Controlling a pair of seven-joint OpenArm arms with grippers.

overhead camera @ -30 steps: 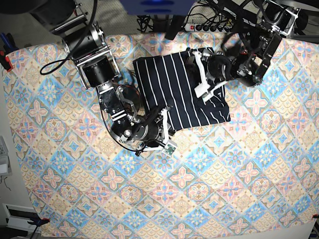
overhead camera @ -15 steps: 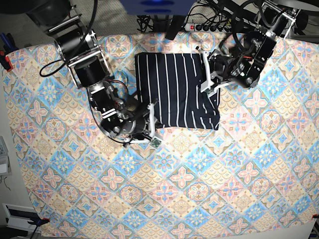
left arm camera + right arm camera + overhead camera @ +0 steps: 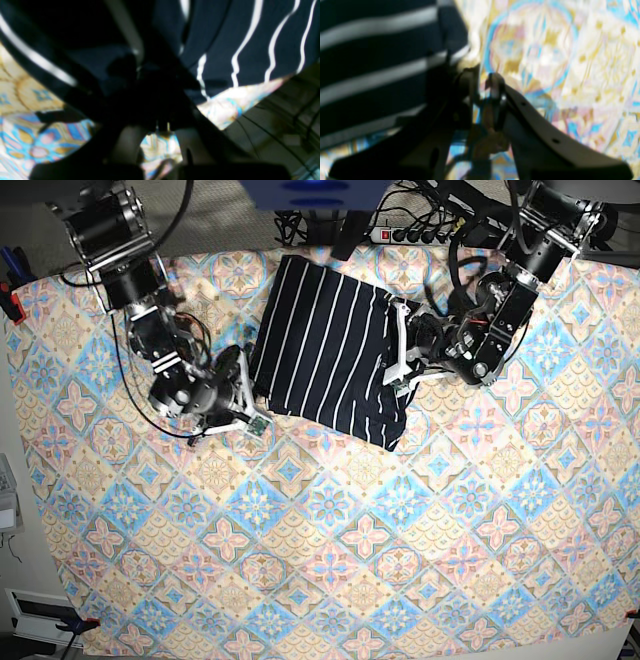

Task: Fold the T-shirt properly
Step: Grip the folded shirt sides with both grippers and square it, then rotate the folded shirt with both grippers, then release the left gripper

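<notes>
The T-shirt [image 3: 325,340], dark navy with thin white stripes, lies folded into a tilted rectangle at the back middle of the tablecloth [image 3: 400,530]. My left gripper [image 3: 398,352] is at the shirt's right edge, shut on the cloth. In the left wrist view the striped T-shirt [image 3: 250,37] drapes over that gripper [image 3: 155,100], whose tips are lost in shadow. My right gripper [image 3: 244,390] is at the shirt's lower left corner. In the right wrist view its tips [image 3: 483,77] stand almost together at the hem of the T-shirt [image 3: 370,75].
A power strip [image 3: 410,232] and cables lie beyond the table's left edge. A red clamp [image 3: 10,305] grips the left edge. The patterned cloth stretches toward the front [image 3: 350,600].
Both grippers moved left in the base view, and the shirt went with them. It slid left and turned, so it now lies slanted nearer the back edge.
</notes>
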